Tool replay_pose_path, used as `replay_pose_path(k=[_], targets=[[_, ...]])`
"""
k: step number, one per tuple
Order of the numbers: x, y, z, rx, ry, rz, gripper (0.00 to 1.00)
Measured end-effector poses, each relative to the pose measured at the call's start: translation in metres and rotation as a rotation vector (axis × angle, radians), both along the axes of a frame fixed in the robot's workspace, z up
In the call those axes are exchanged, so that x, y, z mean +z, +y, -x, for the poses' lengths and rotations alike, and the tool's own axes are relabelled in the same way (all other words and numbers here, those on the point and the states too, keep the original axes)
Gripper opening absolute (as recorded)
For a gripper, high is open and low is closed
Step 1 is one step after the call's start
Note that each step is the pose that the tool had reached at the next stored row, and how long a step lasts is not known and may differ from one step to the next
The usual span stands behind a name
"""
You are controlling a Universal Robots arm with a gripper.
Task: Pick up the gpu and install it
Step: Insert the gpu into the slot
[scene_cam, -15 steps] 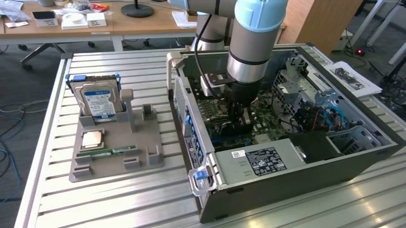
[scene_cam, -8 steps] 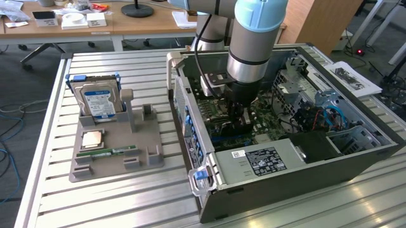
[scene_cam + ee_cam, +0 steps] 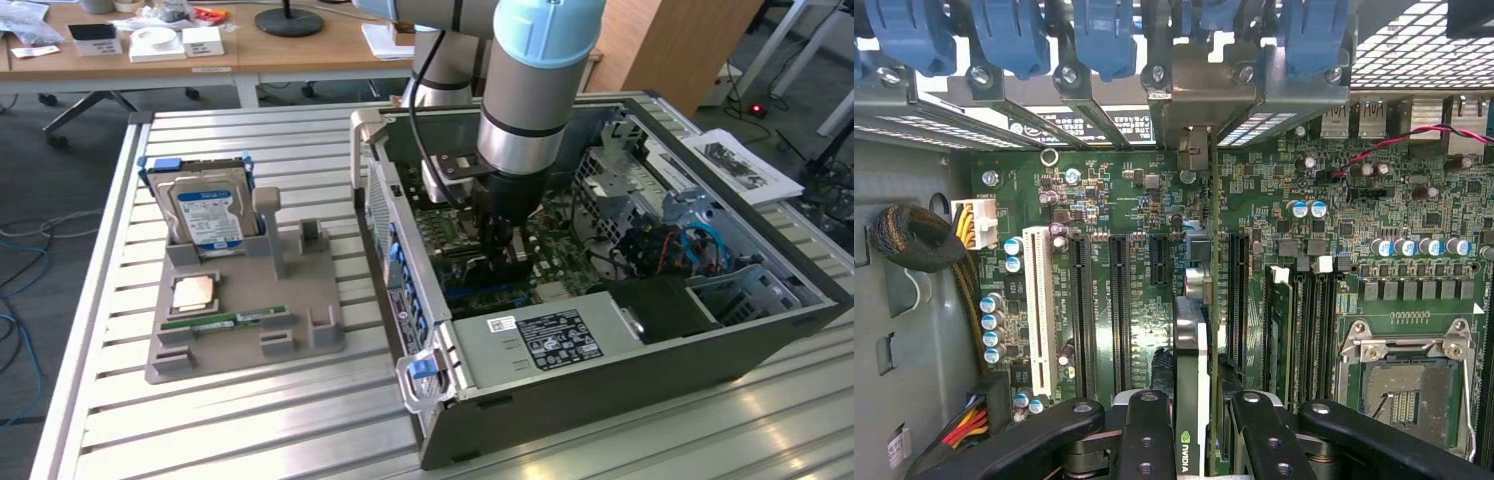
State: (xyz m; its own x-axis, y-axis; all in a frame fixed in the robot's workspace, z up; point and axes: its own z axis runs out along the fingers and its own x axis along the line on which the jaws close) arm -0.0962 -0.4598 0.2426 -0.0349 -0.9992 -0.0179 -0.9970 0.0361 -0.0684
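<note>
Gpu (image 3: pixel 1192 340) stands edge-on between the claw's (image 3: pixel 1194 430) black fingers (image 3: pixel 1147 425), clamped tight, low over the green motherboard (image 3: pixel 1124 200) among the dark slots inside the open computer case (image 3: pixel 641 345); on the slatted surface (image 3: pixel 240 420) beside it, a hard drive (image 3: pixel 207 212) sits in a grey holder (image 3: pixel 240 320)

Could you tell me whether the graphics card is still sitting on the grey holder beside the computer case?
No, the end effector holds the graphics card on edge over the motherboard inside the case.
</note>
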Motion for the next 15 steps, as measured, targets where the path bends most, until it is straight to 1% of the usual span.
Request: replay_pose_path(k=[15], targets=[[-0.0009,0.0000,0.0001,0.000,0.0000,0.0000,0.27]])
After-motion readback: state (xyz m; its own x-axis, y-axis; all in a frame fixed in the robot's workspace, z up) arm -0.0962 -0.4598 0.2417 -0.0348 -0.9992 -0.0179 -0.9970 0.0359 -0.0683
